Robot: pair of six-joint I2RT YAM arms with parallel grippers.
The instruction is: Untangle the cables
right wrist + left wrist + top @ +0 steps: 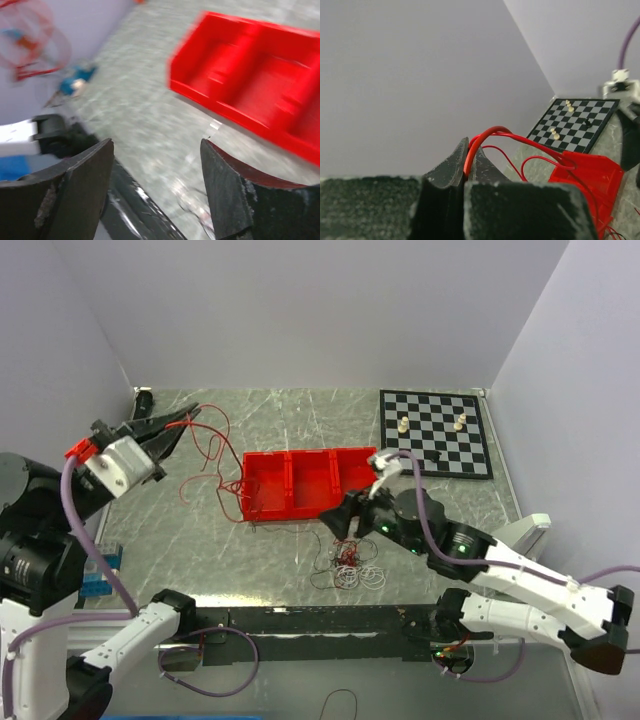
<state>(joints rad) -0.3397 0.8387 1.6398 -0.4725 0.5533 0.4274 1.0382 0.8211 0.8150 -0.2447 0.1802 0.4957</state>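
One red cable (pixel 492 129), left gripper (pixel 470 150) clamped

red tray (pixel 240 75) smeared | cables (pixel 350 568) too fine; chess pieces (pixel 402 425) unidentifiable

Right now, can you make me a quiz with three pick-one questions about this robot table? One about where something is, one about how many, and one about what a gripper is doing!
1. Where is the chessboard?
A. In the far right corner of the table
B. In the near left corner
C. Held up in the air

2. How many compartments has the red tray?
A. One
B. Three
C. Six

3. What is the left gripper doing?
A. Wide open, holding nothing
B. Shut on a chess piece
C. Shut on a red cable

Answers:
1 A: the top view shows it by the far right walls.
2 B: two dividers split it in three.
3 C: the left wrist view shows the cable pinched between its fingers.
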